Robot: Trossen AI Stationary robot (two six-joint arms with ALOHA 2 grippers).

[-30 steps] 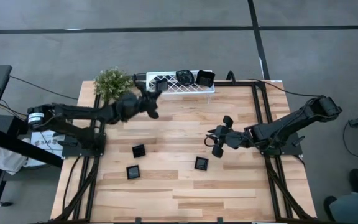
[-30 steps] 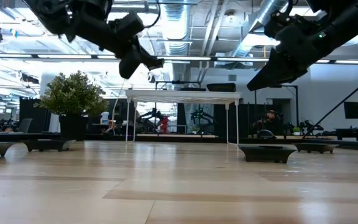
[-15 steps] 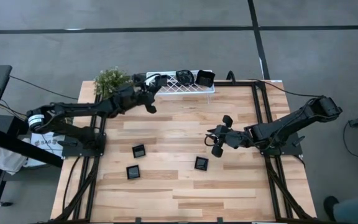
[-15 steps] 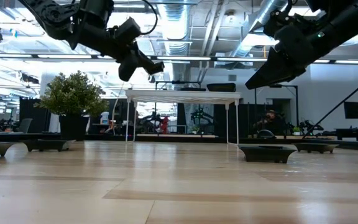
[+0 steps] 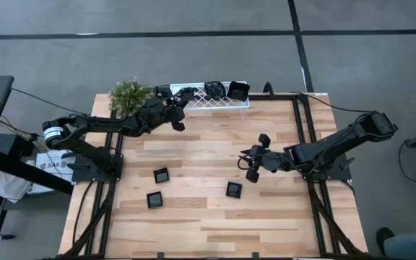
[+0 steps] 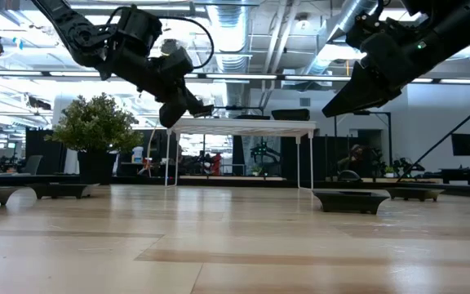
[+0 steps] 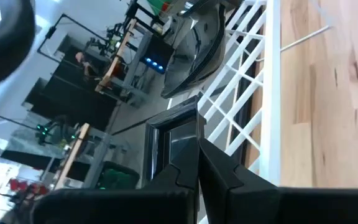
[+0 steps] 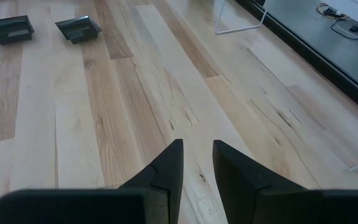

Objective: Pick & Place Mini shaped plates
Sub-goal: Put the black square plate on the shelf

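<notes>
The left fingers (image 7: 194,171) are pinched on a square mini plate (image 7: 173,140), holding it at the white rack (image 5: 208,101), beside the two plates (image 5: 224,90) lying on it. The right fingers (image 8: 194,163) stand slightly apart, gripping nothing, above the counter (image 5: 208,217) well in front of the rack. Three more square plates (image 5: 162,175) lie flat on the counter, farther from the rack.
</notes>
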